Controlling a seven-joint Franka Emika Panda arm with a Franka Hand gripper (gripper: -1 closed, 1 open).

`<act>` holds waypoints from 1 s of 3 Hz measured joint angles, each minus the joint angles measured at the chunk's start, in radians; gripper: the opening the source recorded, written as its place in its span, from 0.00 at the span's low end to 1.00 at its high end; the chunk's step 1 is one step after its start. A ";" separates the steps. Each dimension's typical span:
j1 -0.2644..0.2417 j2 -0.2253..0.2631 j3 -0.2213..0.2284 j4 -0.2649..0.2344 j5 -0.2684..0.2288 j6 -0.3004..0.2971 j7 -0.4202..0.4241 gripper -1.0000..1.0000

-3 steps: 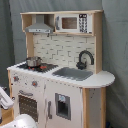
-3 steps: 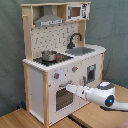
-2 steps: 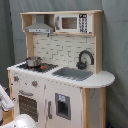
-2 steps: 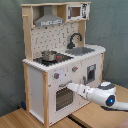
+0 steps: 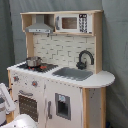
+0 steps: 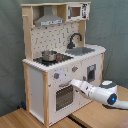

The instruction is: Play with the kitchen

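While the kitchen point(image 6: 62, 60) stood upright on the wooden floor point(image 6: 20, 119), filling the middle of both exterior views, the arm point(image 6: 97, 91) reached in low from the second exterior view's right, stretched nearly level toward the front of the cabinet. Its tip sat at the upper right corner of the oven door point(image 6: 63, 96), just under the row of knobs point(image 6: 57, 76) — whether it touched the door or only hung close to it could not be told. The claw point(image 6: 73, 83) was in sight there, spread open. In the first exterior view white parts of the arm and the claw's two dark fingertips, spread apart, showed at the lower left edge, and the oven door point(image 5: 27, 105) lay just beside them. The relation that mattered was plain enough: the kitchen's front face lay straight ahead of the claw along the arm's own long line, with the oven handle point(image 6: 64, 86) running level across that line. Up on the stovetop a small pot point(image 6: 49, 55) sat well above the claw, and the sink point(image 6: 82, 50) and faucet point(image 6: 75, 40) lay farther off — so the oven door looked like the nearest thing to work.
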 joint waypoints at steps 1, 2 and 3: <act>0.005 0.000 0.012 -0.033 0.000 0.026 0.107 1.00; 0.006 -0.004 0.031 -0.059 0.000 0.051 0.216 1.00; 0.006 -0.015 0.044 -0.075 0.000 0.071 0.317 1.00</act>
